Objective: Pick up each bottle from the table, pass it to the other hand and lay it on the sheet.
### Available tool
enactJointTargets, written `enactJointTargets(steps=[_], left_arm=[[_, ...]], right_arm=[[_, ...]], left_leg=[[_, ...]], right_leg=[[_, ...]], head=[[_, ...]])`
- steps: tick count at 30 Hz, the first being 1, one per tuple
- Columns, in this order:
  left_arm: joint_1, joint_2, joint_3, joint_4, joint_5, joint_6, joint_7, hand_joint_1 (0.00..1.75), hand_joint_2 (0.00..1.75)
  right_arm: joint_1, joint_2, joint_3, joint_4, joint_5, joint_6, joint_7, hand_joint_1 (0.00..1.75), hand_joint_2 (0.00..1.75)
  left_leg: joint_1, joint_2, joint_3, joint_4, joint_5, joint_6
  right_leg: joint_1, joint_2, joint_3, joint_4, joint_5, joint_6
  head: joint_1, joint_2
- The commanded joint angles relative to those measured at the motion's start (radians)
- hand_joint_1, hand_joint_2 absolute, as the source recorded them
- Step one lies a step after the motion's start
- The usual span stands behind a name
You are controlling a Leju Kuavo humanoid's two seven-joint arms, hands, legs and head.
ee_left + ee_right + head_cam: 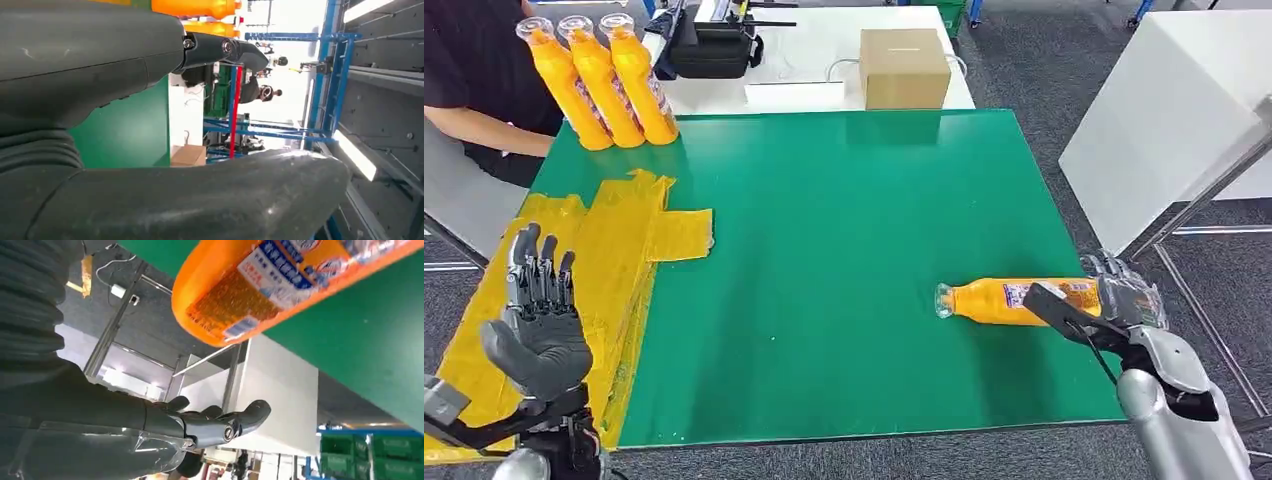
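Bottle [1009, 300] label with unreadable print

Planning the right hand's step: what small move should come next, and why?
Probably move the right hand left and down over the bottle. The bottle lies on its side on the green table, the fingers are open beside its base, and nothing is gripped yet.

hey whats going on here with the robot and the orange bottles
The robot's right hand is open at the base of a bottle lying on the green table, not gripping it. Its left hand is open over the yellow sheet. Three more bottles are grouped at the far left corner by a seated person.
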Motion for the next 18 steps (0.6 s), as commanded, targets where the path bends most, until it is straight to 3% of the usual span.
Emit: enactJointTargets(steps=[1,18], left_arm=[[-0.036,0.024,0.006,0.069,0.013,-0.006,0.007,0.00,0.00],[-0.069,0.032,0.004,0.090,0.046,-0.012,0.011,0.00,0.00]], right_arm=[[-0.154,0.006,0.120,0.216,0.021,0.019,0.001,0.00,1.75],[-0.379,0.036,0.365,0.553,0.128,0.097,-0.055,0.00,1.75]], left_leg=[[0.000,0.005,0.007,-0.002,-0.001,-0.002],[0.001,0.005,0.008,-0.003,-0.001,-0.002]], right_leg=[[0.000,0.003,0.006,-0.002,0.000,-0.001],[0.001,0.003,0.007,-0.002,0.001,-0.001]], head=[[0.000,0.000],[0.000,0.000]])
